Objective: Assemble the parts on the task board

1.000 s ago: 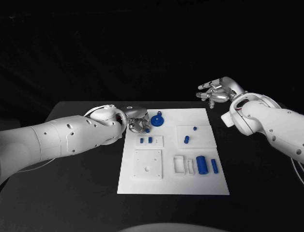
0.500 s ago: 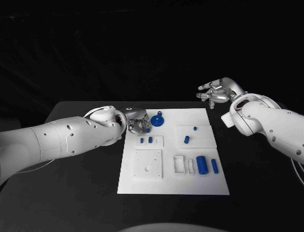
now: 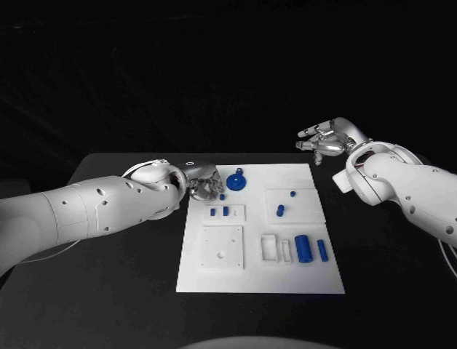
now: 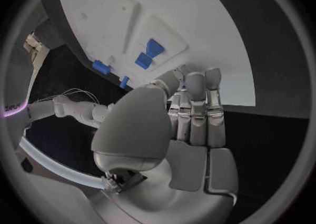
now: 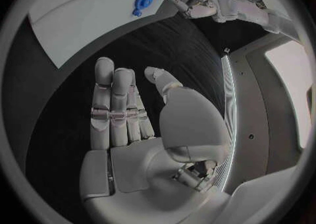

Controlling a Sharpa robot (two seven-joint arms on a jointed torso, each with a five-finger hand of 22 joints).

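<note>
My left hand [image 3: 200,181] sits at the far left corner of the task board [image 3: 260,280], low over the board's edge, just to the left of the round blue part [image 3: 236,181]. From my left wrist the fingers [image 4: 197,109] lie straight, side by side and pressed close, with the thumb tucked in beside them; a sliver of blue shows at the tips, but I cannot tell whether I am pinching anything there or merely touching the board.

On the board itself, the round blue part with its small loop lies at the far edge, nearest my left hand. Toward me from it, two small blue pegs [image 3: 218,211] stand in a raised white block on the board's left side. Further toward me on that side is a square white plate [image 3: 221,248] with small holes. To the right of the pegs, another raised white block carries two more blue pegs [image 3: 281,209]. Toward me from those, a thick blue cylinder [image 3: 303,247] and a thinner blue rod [image 3: 322,249] lie side by side, just right of two white slotted frames [image 3: 276,247].

My right hand [image 3: 328,137] is raised beyond the board's far right corner, well apart from the board and from every part. Its fingers [image 5: 112,105] are stretched out together, thumb spread to the side, palm open and holding nothing.
</note>
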